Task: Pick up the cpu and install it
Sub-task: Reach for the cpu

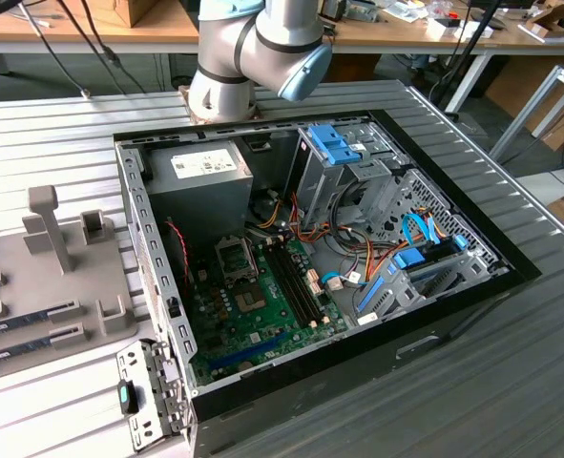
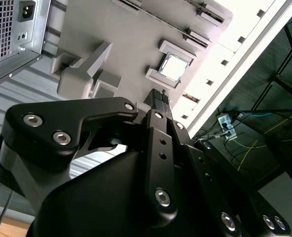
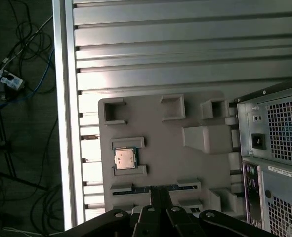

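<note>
In the second wrist view the gripper (image 2: 159, 95) hangs over the grey tray (image 2: 131, 44), its fingers pressed together with nothing between them. The cpu (image 2: 174, 67) lies flat between two brackets on that tray, near the fingertips but apart from them. The case (image 2: 12, 34) stands off to the gripper's side.

— Where does the arm stand?
— In the exterior view the arm (image 1: 262, 43) rises from its base on the far side of the computer case (image 1: 358, 372), with its grey joints bent above the case's far edge.
— And the gripper?
— In both wrist views the black gripper (image 3: 159, 189) hangs high and outside the case, off its rear panel. Its fingers (image 2: 158, 106) point down, pressed together, with nothing between them.
</note>
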Controlling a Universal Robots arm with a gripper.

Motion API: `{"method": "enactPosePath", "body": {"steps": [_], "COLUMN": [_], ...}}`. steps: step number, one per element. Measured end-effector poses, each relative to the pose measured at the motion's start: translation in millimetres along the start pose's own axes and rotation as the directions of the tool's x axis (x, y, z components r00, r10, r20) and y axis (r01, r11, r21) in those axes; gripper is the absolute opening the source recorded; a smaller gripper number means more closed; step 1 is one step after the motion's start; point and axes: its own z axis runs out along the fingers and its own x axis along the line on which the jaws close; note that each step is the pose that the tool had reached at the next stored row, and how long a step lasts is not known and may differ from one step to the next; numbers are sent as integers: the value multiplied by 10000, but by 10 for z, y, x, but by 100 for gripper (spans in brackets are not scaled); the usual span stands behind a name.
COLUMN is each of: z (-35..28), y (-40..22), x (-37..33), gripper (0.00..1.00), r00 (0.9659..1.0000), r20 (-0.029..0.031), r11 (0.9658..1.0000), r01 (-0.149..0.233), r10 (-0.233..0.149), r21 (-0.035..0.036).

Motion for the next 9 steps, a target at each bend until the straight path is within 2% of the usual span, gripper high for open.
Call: {"method": "enactPosePath", "body": {"steps": [3,9], "z": [13,87], "y": [-1,-3], "x": [0,2], "gripper": [11,11], "r00": [10000,10000], "r20": [0,0], "r11": [10000,10000], "r01": [0,-1], "r10": [0,1], "r21": [0,2]}}
